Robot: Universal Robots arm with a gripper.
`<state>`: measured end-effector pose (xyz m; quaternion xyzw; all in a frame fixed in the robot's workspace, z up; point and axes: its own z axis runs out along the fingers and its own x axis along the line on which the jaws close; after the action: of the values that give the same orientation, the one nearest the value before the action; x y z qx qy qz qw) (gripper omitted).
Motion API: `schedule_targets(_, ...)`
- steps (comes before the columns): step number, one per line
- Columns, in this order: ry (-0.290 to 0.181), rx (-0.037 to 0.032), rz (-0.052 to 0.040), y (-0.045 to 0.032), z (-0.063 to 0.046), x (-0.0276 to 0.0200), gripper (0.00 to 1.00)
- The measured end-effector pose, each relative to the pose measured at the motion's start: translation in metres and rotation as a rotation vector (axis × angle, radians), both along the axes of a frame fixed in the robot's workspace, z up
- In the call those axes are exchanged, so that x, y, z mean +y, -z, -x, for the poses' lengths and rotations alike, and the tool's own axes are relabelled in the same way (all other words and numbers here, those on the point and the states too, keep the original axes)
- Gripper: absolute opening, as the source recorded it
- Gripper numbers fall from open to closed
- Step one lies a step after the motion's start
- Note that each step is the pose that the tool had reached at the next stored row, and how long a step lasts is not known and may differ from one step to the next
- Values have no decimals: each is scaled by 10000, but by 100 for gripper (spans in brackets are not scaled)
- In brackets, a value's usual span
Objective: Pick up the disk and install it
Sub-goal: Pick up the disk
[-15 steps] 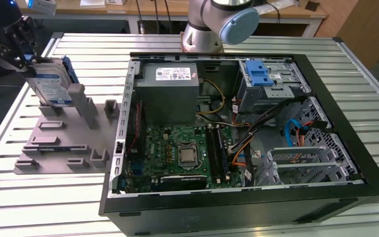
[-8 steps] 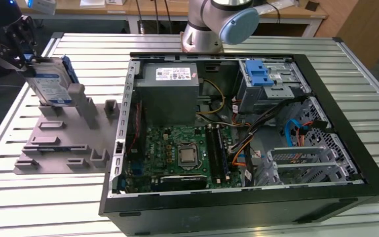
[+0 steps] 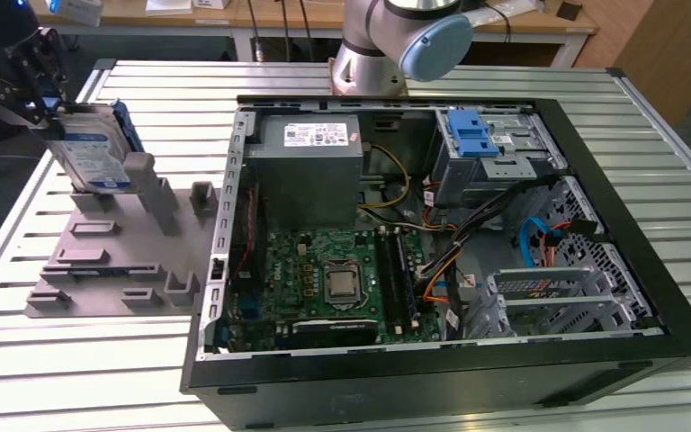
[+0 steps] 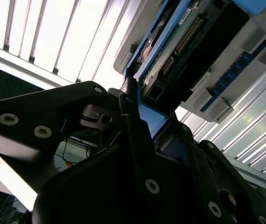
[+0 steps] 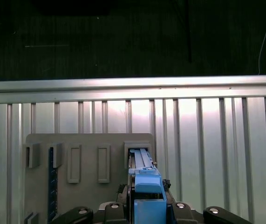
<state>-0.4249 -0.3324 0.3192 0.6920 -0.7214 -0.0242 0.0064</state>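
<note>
At ten o'clock in the exterior view, over the grey holder (image 3: 118, 261) on the table (image 3: 82, 378), clamping the gripper (image 3: 48, 115) onto the disk (image 3: 96, 157), holding it upright at its slot, well apart from the open computer case (image 3: 655, 236), pickup barely begun, installing not yet done.

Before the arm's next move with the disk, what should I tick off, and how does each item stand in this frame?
1. Hand grips the disk: ok. Its fingers are shut on the disk in both wrist views.
2. Disk free of the rack: not yet. Its lower end stands at a rack slot.
3. Case open: ok. The side is off and the inside is exposed.
4. Cage uncovered from above: ok.
5. Cage bay empty: cannot tell.
6. Cables away from the cage: not ok. They run right beside it.
</note>
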Motion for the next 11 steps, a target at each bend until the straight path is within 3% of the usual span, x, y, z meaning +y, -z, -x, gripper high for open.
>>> schedule_targets(9, 0, 0, 0, -20, 0, 0, 37)
schedule_targets(11, 0, -1, -1, -98, 0, 0, 37)
